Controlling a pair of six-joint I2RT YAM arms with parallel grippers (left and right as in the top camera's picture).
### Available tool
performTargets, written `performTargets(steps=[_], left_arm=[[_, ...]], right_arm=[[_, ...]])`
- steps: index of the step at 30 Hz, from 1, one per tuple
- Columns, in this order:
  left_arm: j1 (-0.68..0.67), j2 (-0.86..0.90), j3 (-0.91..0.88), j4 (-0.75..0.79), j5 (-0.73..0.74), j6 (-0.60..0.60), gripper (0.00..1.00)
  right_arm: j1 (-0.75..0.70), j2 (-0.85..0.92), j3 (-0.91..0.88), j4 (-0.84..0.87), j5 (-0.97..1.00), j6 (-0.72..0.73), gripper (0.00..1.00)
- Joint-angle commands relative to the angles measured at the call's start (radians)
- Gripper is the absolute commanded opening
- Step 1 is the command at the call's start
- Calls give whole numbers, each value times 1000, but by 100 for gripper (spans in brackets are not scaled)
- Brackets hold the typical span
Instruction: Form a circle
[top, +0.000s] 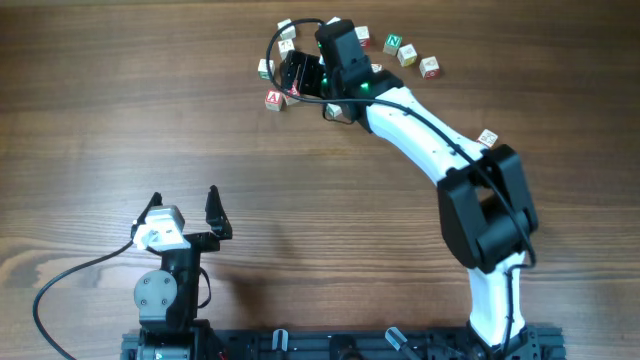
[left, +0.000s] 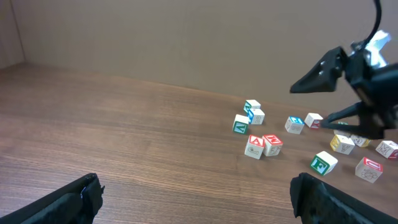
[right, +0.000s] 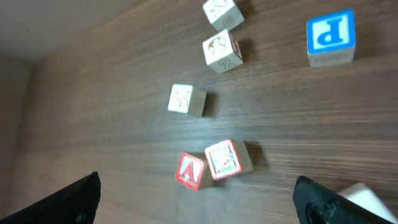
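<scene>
Inspecting from the left of the overhead view: the left gripper (top: 183, 208) sits low, near the table's front edge, its fingers spread wide with nothing between them. The letter blocks (top: 407, 54) lie well apart from it, toward 1 o'clock, on the far side of the table (top: 120, 120). Leftmost of them is a white block (top: 265, 68), with the red A block (top: 273, 100) near it at 5 o'clock. The right wrist view shows the red A block touching a neighbouring block (right: 225, 158). The right gripper (left: 311, 102) hovers over this left part of the group, fingers spread, gripping nothing. Further right, the green N block (top: 393, 44) and two more run in a short curve toward 4 o'clock. Overall the blocks make a loose, uneven arc, part of it hidden beneath the right arm (top: 420, 135). One lone block (top: 488, 137) sits apart at 4 o'clock from the rest, just beside that arm.
</scene>
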Motion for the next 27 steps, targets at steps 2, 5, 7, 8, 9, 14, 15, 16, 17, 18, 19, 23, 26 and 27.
performTargets(steps=[2, 5, 7, 8, 9, 14, 15, 16, 17, 18, 19, 23, 26, 27], left_arm=[[8, -9, -8, 4, 12, 23, 100], [8, -9, -8, 4, 12, 23, 100], [8, -9, -8, 4, 12, 23, 100], [8, -9, -8, 4, 12, 23, 100], [8, -9, -8, 4, 11, 23, 100], [8, -9, -8, 4, 12, 23, 100], [8, -9, -8, 4, 11, 23, 100], [8, -9, -8, 4, 12, 23, 100], [8, -9, -8, 4, 12, 23, 100], [8, -9, -8, 4, 12, 23, 100], [8, -9, -8, 4, 12, 23, 100], [8, -9, -8, 4, 11, 23, 100], [8, -9, -8, 4, 12, 23, 100], [8, -9, -8, 4, 11, 23, 100]], right_arm=[[0, 53, 3, 48, -8, 203, 100], [2, 81, 3, 117, -16, 172, 99], [3, 93, 3, 147, -12, 68, 99], [2, 98, 3, 144, -1, 33, 99], [2, 100, 3, 138, 12, 3, 99], [1, 150, 3, 203, -7, -90, 89], [4, 161, 3, 218, -3, -95, 89], [5, 169, 3, 229, 1, -95, 89], [5, 177, 3, 238, 5, -96, 89], [5, 188, 4, 250, 19, -95, 88], [5, 197, 6, 257, 23, -96, 87], [12, 261, 54, 261, -10, -106, 80], [33, 293, 115, 198, -3, -146, 76], [40, 298, 126, 172, 24, -149, 74]])
